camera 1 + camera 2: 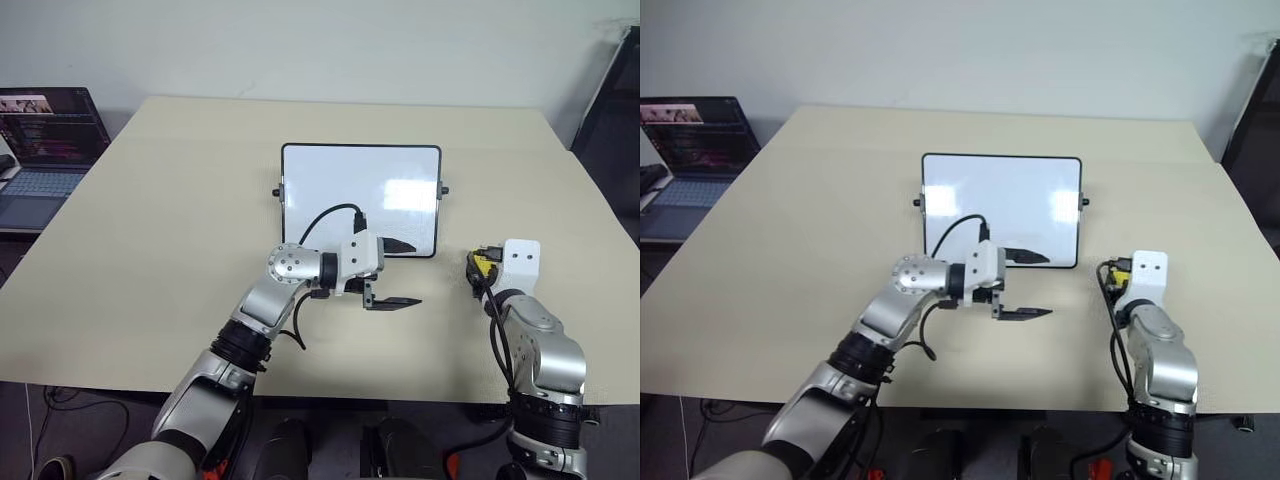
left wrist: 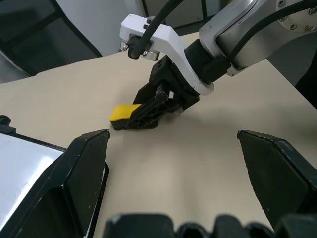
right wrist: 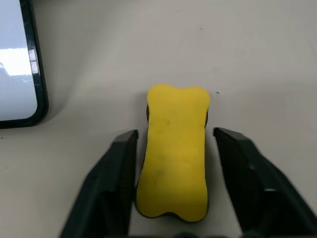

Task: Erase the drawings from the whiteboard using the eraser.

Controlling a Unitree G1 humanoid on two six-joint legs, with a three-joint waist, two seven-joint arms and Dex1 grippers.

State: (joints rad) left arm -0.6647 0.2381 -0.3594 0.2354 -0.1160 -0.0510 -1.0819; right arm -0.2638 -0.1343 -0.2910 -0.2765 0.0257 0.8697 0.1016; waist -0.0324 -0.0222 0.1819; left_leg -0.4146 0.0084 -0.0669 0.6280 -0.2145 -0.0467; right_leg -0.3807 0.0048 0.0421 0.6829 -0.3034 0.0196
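On the pale beige bench (image 1: 180,220) the largest of the task's things is the whiteboard (image 1: 340,185), lying flat near the middle with its thin black frame and a small black knob on each side. Its glossy white face carries only reflections of light; no drawings can be made out on it, though its lower edge is partly covered by the left arm. At the far left edge of the scene an open laptop (image 1: 45,150) sits off the bench, screen lit.

Just in front of the board's lower edge, the left tool (image 1: 392,273) points sideways toward the robot's right. Its two black fingers (image 2: 84,168) stand wide apart with nothing between them, one close over the board's bottom corner, the other over bare bench.

To the right of the board, apart from its frame, the right tool (image 3: 171,173) is angled down to the bench. Its fingers (image 3: 111,173) flank the eraser (image 3: 176,148), with a narrow gap on each side, so they are released and not pressing it. That yellow, bone-shaped block lies flat on the bench beside the board's lower right corner, lengthwise between the fingers.
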